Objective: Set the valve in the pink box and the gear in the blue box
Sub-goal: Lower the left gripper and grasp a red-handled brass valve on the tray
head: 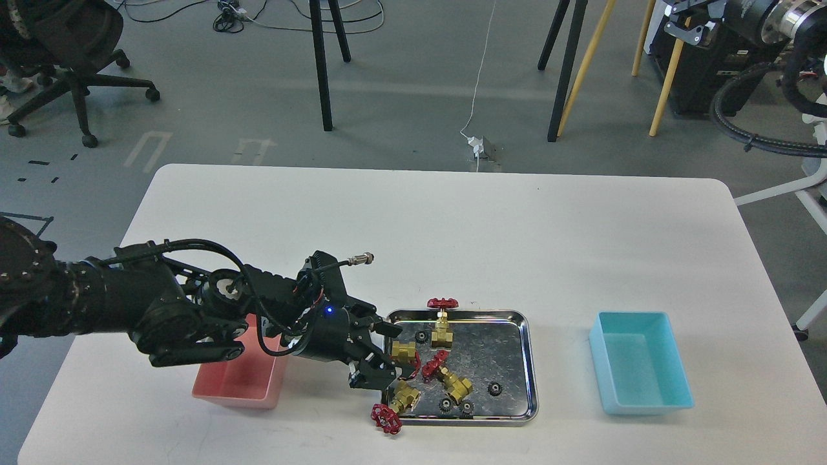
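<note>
Low and left of centre, the left gripper (382, 352) has its fingers apart around the valve (404, 354) at the tray's (528, 361) left edge, brass body pointing to the back, pink box (240, 381) just left.

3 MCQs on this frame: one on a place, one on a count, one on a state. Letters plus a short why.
1. Where is the blue box?
A. right of the steel tray
B. left of the pink box
C. inside the tray

2. How many red-wheeled valves show?
A. two
B. four
C. six

3. What does the pink box hold?
A. a valve
B. gears
C. nothing visible

Key:
1 A: the box sits on the table's right side, past the tray.
2 B: four show, including the valve at the left gripper and one overhanging the tray's near-left corner.
3 C: only bare pink floor shows where the arm does not cover it.
</note>
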Controlling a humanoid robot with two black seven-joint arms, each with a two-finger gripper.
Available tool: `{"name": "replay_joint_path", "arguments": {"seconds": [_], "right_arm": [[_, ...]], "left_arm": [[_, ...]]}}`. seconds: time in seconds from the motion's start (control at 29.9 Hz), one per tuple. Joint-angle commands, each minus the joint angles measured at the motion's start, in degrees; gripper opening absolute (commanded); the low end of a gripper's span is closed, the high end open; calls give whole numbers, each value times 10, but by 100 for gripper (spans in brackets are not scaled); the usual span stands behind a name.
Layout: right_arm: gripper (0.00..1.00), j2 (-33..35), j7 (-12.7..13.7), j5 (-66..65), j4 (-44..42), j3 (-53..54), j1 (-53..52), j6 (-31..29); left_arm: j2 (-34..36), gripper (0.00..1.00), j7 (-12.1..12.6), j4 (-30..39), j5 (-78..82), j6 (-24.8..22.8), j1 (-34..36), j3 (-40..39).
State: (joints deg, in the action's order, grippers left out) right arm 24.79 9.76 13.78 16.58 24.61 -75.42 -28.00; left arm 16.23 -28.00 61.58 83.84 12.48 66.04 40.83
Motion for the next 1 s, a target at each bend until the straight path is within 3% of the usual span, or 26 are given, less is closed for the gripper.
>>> {"name": "replay_joint_path", "arguments": {"seconds": [0.0, 0.5, 0.74, 0.97], "right_arm": [[100, 0, -1, 0, 3, 0, 0, 0], [100, 0, -1, 0, 4, 0, 3, 0], [100, 1, -1, 0, 3, 0, 4, 0], [100, 1, -1, 0, 4, 1, 8, 0]], "left_arm": [[-9, 66, 0, -8, 0, 0, -4, 0], [-4, 55, 0, -9, 1, 11, -2, -5], [-3, 38, 0, -8, 1, 22, -3, -3], [-1, 30, 0, -8, 2, 23, -2, -2]]}}
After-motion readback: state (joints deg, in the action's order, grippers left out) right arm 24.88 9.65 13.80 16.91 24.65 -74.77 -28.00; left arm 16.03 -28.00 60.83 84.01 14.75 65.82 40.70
